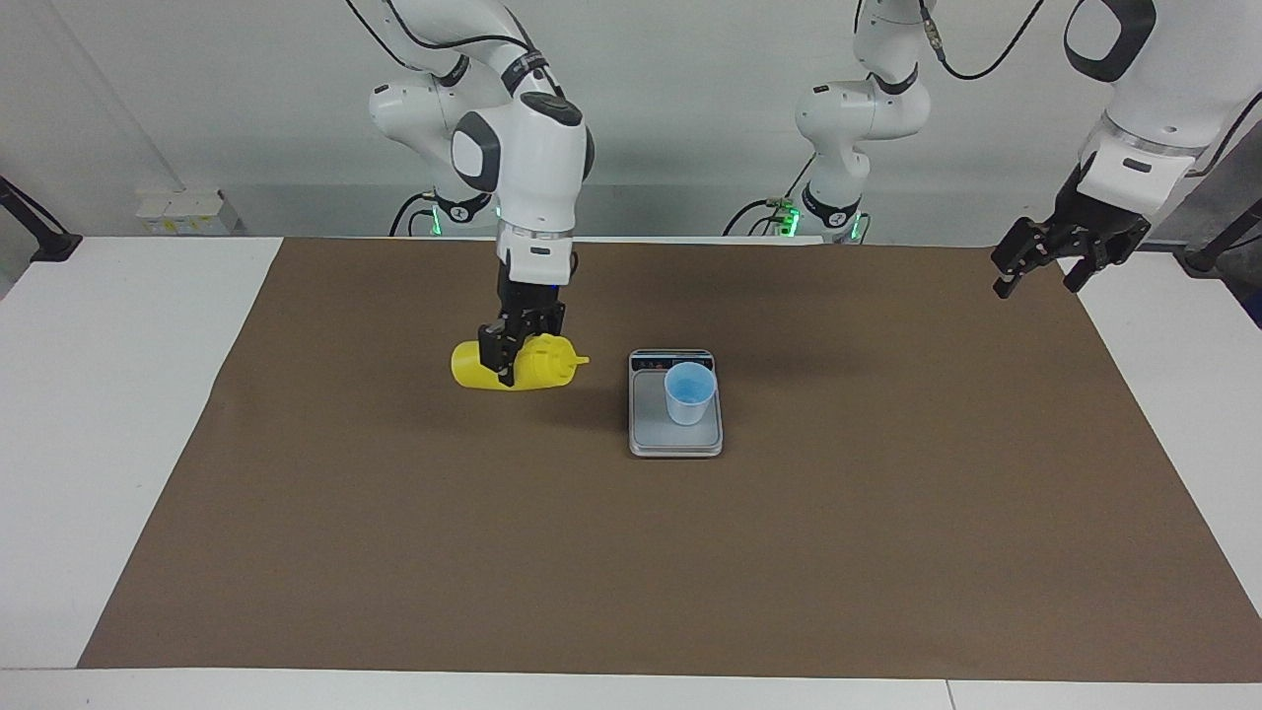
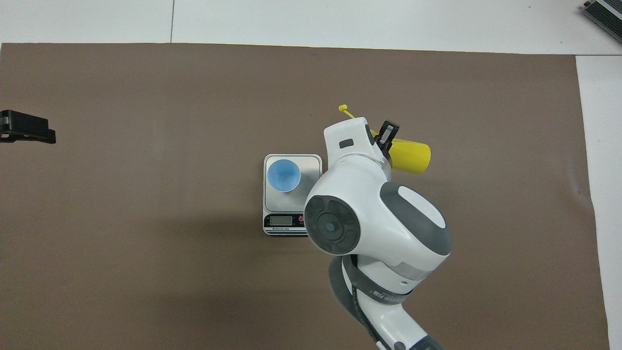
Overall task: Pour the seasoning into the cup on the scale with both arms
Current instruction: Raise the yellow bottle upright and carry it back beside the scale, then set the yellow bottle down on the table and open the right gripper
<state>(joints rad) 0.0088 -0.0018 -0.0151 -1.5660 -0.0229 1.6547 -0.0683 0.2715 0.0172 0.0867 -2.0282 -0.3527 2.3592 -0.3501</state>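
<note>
Cup (image 1: pixel 689 391) on scale (image 1: pixel 675 439), beside bottle (image 1: pixel 473 367)

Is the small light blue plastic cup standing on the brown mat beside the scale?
No, the light blue plastic cup stands upright on the silver-grey scale.

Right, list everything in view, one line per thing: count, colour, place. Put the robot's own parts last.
Squeeze bottle: one, yellow, held on its side over the mat, beside the scale toward the right arm's end, nozzle pointing at the scale.
Cup: one, light blue, upright on the scale's plate.
Scale: one, silver-grey, mid-mat, display edge nearest the robots.
Mat: one, brown, covering most of the table.
Table: one, white, showing around the mat.
Right gripper: one, black, shut on the squeeze bottle.
Left gripper: one, black, open, waiting in the air over the mat's edge at the left arm's end.
Arms: two, white, based at the robots' edge.
</note>
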